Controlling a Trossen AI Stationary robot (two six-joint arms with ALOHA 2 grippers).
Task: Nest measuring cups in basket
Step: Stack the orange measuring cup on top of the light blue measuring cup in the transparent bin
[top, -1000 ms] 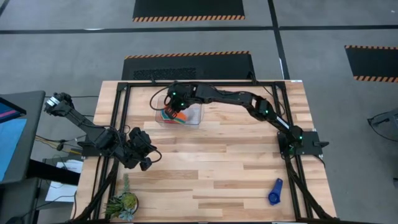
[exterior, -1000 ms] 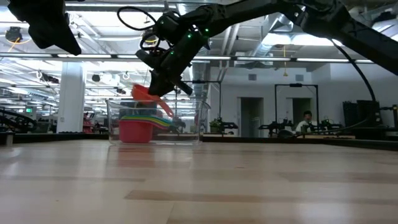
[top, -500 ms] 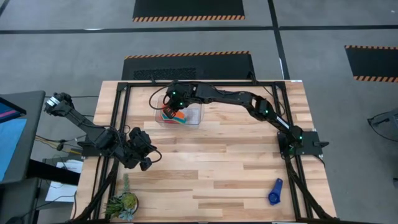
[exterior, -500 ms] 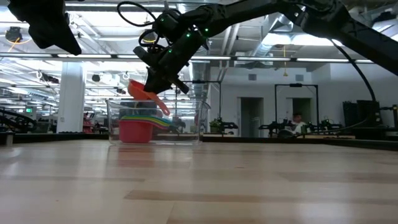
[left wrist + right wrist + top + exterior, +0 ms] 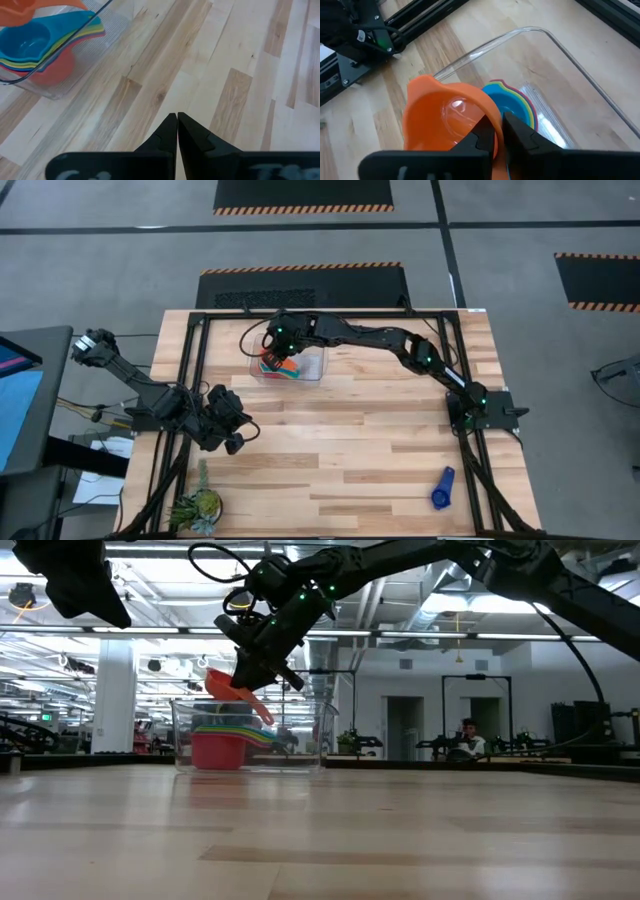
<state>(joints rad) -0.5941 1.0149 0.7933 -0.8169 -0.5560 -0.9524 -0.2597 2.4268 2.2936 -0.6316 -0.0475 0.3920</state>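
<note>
A stack of nested measuring cups [image 5: 222,743], red at the bottom with yellow, green and blue rims above, sits inside a clear basket [image 5: 312,370] near the far edge of a pale wood-plank tabletop [image 5: 350,450]. An orange cup [image 5: 442,117] hangs tilted just above the stack, its handle clamped between the fingers of the right gripper [image 5: 498,131], whose arm reaches in a long arc across the tabletop from the right side. A dark blue cup [image 5: 441,488] lies alone near the front right corner, and a small green plant [image 5: 197,505] stands at the front left. The left gripper [image 5: 177,125] rests at the left edge, fingers pressed together, empty. Beyond lies a large bright hall where a person [image 5: 465,733] sits far off
</note>
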